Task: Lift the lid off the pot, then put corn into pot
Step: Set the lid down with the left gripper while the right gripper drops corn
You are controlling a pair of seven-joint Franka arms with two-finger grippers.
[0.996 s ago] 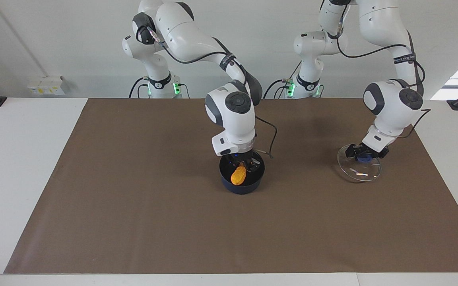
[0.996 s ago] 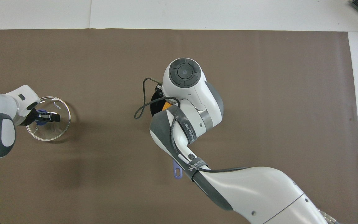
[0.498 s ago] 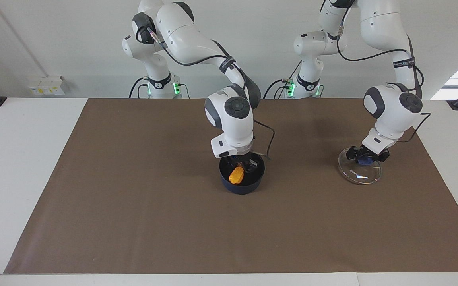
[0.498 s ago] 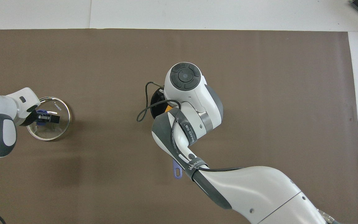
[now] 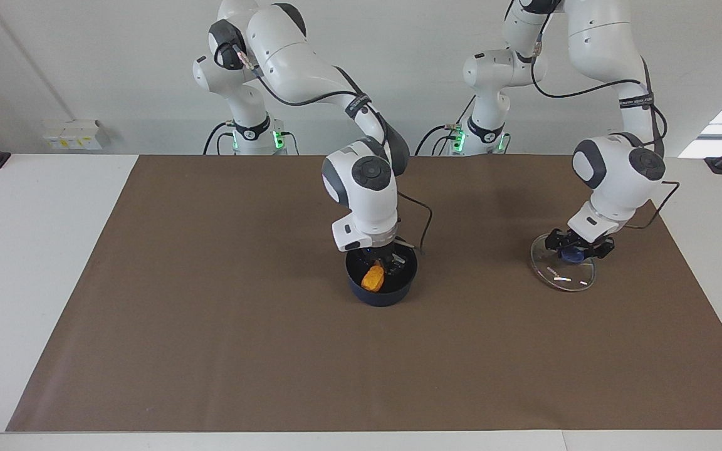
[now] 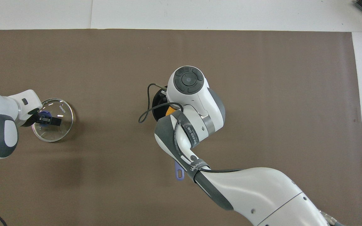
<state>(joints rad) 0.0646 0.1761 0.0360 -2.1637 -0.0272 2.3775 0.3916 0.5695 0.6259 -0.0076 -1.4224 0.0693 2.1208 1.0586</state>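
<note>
The dark blue pot (image 5: 381, 294) stands on the mat at mid table. My right gripper (image 5: 383, 262) reaches down into it, shut on the orange-yellow corn (image 5: 373, 278), which hangs tilted inside the pot's black interior. In the overhead view my right arm covers most of the pot (image 6: 158, 108); a bit of corn (image 6: 170, 111) and the handle's end (image 6: 178, 173) show. My left gripper (image 5: 573, 252) is opening at the blue knob of the glass lid (image 5: 565, 277), tilted low over the mat toward the left arm's end; the lid (image 6: 55, 131) and gripper (image 6: 45, 120) also show from overhead.
A brown mat (image 5: 210, 351) covers most of the white table. A cable loops from my right wrist beside the pot (image 6: 143, 114). Nothing else lies on the mat.
My right gripper has lowered the corn deeper into the pot. My left gripper has shifted the lid slightly toward the pot and down, and is now opening to let go of its knob.
</note>
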